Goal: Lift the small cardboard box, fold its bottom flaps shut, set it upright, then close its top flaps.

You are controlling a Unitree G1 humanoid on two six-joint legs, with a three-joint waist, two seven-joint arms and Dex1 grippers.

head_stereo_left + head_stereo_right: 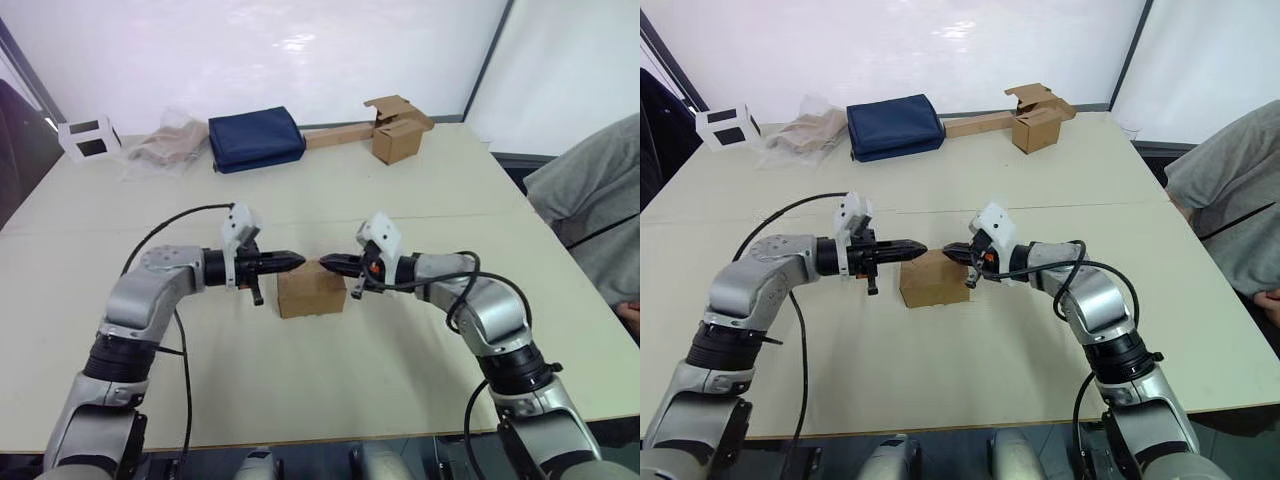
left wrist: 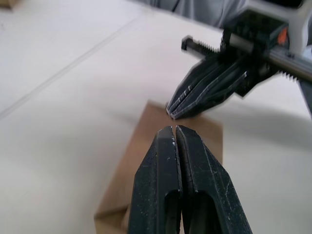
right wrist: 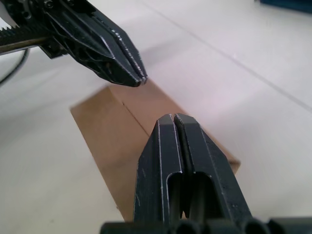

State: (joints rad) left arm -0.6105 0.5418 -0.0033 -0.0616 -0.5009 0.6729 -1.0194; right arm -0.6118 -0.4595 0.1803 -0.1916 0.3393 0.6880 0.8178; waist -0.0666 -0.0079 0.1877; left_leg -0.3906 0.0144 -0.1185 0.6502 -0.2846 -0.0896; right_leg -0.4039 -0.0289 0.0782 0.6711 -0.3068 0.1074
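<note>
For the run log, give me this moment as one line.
small cardboard box: on table, flaps shut | left gripper: shut, above box's left edge | right gripper: shut, above right edge | tips facing, apart

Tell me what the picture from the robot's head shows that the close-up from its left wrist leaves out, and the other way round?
From the head you get the far end of the table: a navy blue bundle, another brown box with ragged flaps, a small white block, and a person's grey sleeve at the right. The left wrist close-up adds detail instead: the left gripper has its fingers pressed shut, tip to tip with the shut right gripper. Both show the small cardboard box lying beneath those tips.
</note>
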